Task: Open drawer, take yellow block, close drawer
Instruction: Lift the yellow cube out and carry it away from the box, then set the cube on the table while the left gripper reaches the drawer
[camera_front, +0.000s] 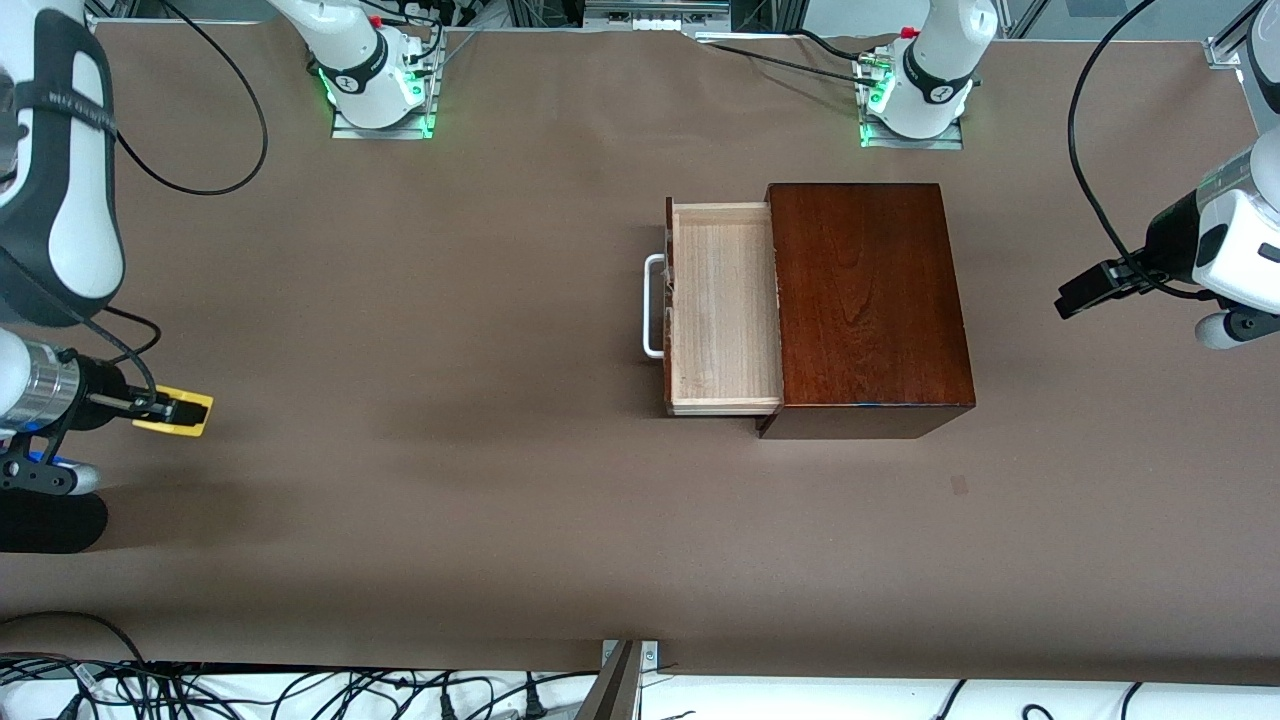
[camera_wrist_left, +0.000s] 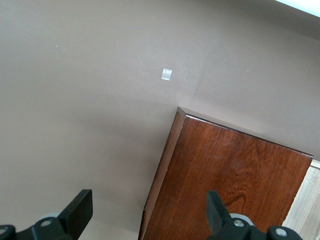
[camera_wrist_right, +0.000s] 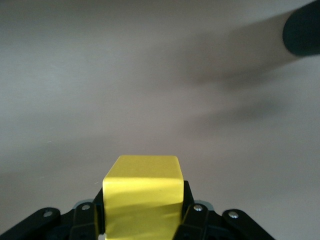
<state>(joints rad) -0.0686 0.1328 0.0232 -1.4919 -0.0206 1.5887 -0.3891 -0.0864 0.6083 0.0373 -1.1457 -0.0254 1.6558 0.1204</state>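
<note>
Two steps done: right gripper (camera_front: 185, 411) fingers clench the yellow block (camera_front: 176, 411), left gripper (camera_wrist_left: 145, 220) waits spread; the drawer (camera_front: 722, 305) needs pushing shut.

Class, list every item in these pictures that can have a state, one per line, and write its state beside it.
Drawer: pulled out of the box, tray empty.
Box: on the table, drawer slot open.
Block: clamped in the right pincer.
Right pincer: shut on the block, at the right arm's end of the table.
Left pincer: open, empty, beside the box, waiting.
</note>
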